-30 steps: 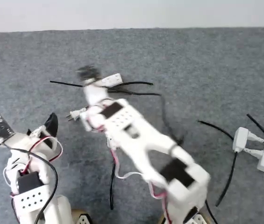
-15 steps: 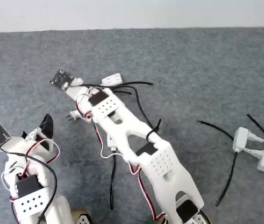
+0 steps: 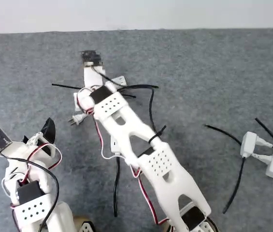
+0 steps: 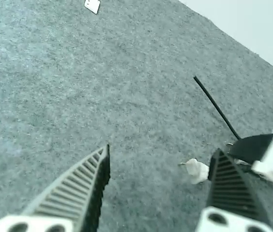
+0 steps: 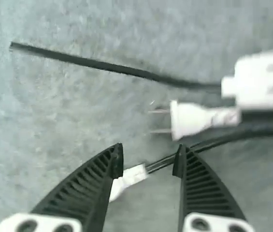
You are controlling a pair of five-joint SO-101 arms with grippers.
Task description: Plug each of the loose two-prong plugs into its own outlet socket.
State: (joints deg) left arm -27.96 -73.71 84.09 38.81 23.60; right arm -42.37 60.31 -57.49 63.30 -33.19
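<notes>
Swung across toward the outlet block point(image 5: 264, 87), the right pincer point(image 5: 149, 150) hangs partly open, gripping nothing. Just beyond its tips the plug point(image 5: 184, 118) lies crosswise, prongs pointing away from the block beside it. Farther from the block, the left pincer point(image 4: 163, 152) gapes empty too.

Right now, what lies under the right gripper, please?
Beneath the right gripper runs a black cable, a white plug beside it; its fingers cover the carpet below them.

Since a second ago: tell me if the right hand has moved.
Yes. In the high view, the right hand swung out left of the outlet socket, then back beside it, nearer the wall.
</notes>
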